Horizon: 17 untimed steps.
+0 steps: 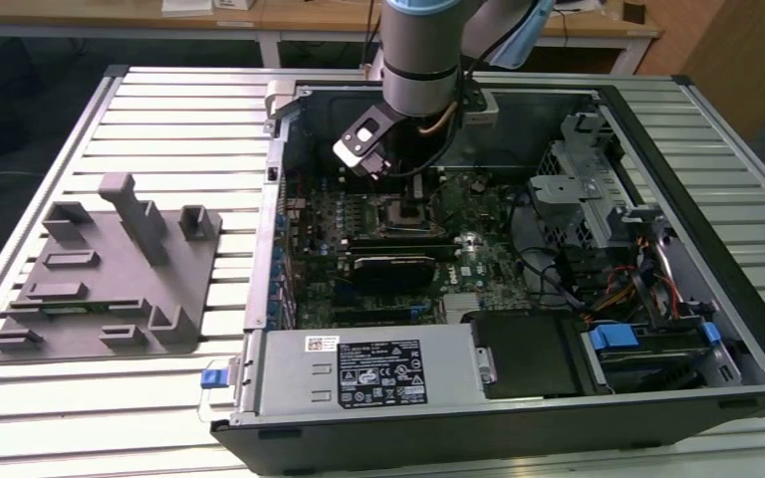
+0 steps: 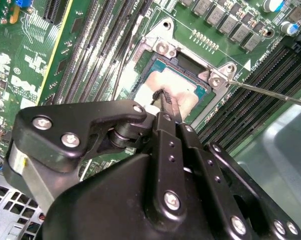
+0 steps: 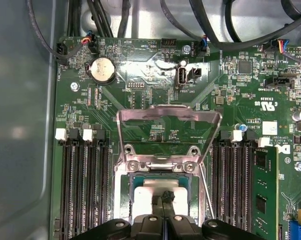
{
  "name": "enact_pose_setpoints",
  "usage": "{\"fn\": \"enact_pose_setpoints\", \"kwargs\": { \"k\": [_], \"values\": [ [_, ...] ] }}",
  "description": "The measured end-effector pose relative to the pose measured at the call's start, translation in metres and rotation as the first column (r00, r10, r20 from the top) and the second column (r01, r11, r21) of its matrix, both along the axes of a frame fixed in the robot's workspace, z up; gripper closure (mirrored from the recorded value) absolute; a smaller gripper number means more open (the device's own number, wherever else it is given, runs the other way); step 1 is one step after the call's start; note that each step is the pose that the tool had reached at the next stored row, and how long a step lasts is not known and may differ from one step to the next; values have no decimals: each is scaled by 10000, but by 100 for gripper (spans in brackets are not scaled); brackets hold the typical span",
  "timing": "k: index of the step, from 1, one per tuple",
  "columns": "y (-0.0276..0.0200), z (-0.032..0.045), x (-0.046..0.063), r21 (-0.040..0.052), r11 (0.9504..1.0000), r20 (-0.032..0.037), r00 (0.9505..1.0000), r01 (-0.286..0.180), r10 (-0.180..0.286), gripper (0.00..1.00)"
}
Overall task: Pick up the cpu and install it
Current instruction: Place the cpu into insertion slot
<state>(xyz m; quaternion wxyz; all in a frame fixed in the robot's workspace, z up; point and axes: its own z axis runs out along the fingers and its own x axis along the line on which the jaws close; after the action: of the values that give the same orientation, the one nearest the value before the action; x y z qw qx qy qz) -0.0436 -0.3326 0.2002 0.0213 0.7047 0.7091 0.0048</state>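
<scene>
The cpu (image 2: 176, 84), a small pale silvery square, lies flat inside the black socket (image 2: 190, 65) on the green motherboard. In the first wrist view the cpu (image 3: 143, 199) sits below the socket's raised metal frame (image 3: 168, 117). My gripper (image 2: 163, 99) hangs right over the chip with its two thin black fingers pressed together, and nothing shows between them. Their tips are at the chip's top face, and I cannot tell if they touch it. In the exterior view the arm (image 1: 416, 60) reaches down into the open computer case above the socket (image 1: 402, 211).
A thin metal lever (image 2: 270, 93) sticks out beside the socket. Memory slots (image 3: 83, 185) flank it, one holding a stick (image 3: 263, 195). Cables (image 3: 230, 30) hang along the case wall. A grey tray with upright posts (image 1: 104, 279) stands on the slatted table at the exterior view's left.
</scene>
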Motion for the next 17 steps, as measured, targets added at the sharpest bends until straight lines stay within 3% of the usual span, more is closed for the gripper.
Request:
{"fn": "enact_pose_setpoints", "kwargs": {
  "k": [5,17],
  "values": [
    [-1,87,-1,-7,10000,-5,10000,0,0,89],
    [-1,442,-1,-8,10000,-5,10000,0,0,89]
  ]
}}
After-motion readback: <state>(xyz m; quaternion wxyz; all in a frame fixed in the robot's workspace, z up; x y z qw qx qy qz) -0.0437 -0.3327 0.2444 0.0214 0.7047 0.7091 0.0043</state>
